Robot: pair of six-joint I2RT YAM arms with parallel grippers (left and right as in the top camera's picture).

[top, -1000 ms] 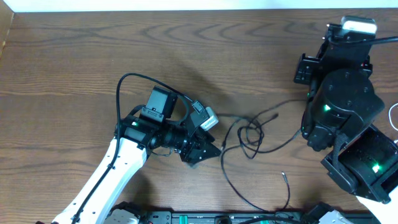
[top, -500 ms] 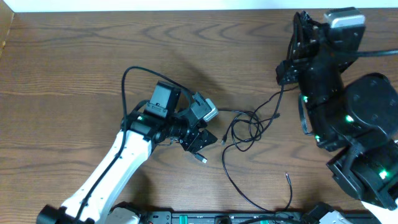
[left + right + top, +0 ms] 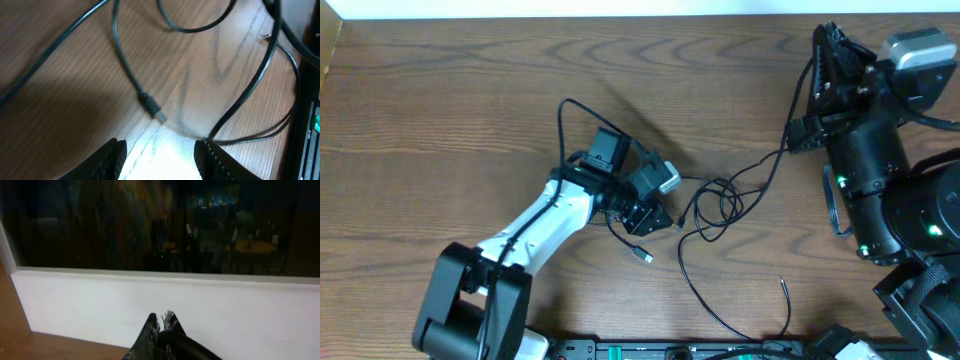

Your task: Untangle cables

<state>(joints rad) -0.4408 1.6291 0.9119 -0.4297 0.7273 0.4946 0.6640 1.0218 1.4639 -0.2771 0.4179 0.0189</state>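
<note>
- Table (image 3: pixel 440 100): a dark wood-grain top that carries all the cables.
- Right arm (image 3: pixel 880 170): stands at the table's right edge. A second ago it was bent lower; now it reaches toward the far edge.
- Left arm (image 3: pixel 545 220): lies across the middle of the table and has moved closer to the tangle.
- Black cables (image 3: pixel 720 205): a loose knot of loops at table centre, with one long tail running to the near edge.
- Cable strand (image 3: pixel 800 110): runs from the knot up to the right hand (image 3: pixel 161 319), whose fingertips are pinched shut on it.
- Left hand (image 3: pixel 160 147): the fingers are partly spread over bare wood and hold nothing.
- Plug (image 3: pixel 160 116): lies flat just ahead of the left hand. A second ago that hand hid it.
</note>
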